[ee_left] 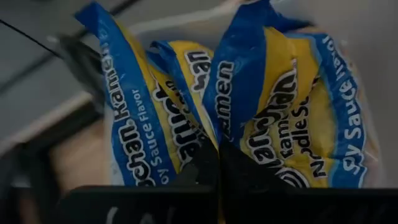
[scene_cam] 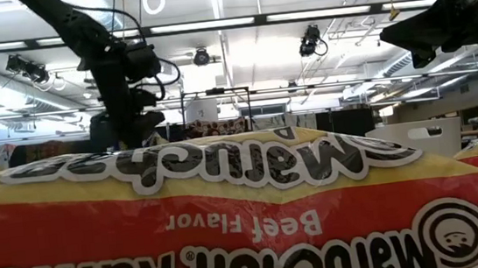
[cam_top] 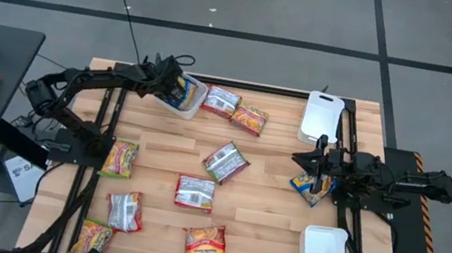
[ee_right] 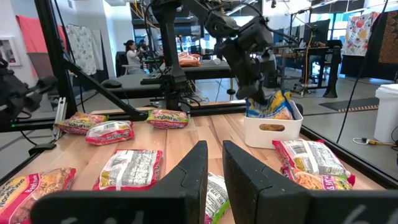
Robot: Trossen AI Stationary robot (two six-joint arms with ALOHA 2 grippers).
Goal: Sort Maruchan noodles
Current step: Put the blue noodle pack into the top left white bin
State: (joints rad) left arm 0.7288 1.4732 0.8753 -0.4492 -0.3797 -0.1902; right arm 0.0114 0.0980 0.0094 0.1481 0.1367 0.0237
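We saw bright ceiling strip lights (scene_cam: 211,24) flaring overhead, even light with soft shadows on the table (cam_top: 260,197), the blue-yellow packets (ee_left: 273,106) blurred close up.

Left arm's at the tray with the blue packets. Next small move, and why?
Probably open the left gripper. Its fingers are shut between the blue-and-yellow packets standing in the white tray, with no packet clearly gripped, so opening first should avoid dragging them over.

A wooden table (cam_top: 266,216) carries scattered noodle packets (cam_top: 226,161) across its middle and lower left, and three white trays (cam_top: 320,117) at the top and right.
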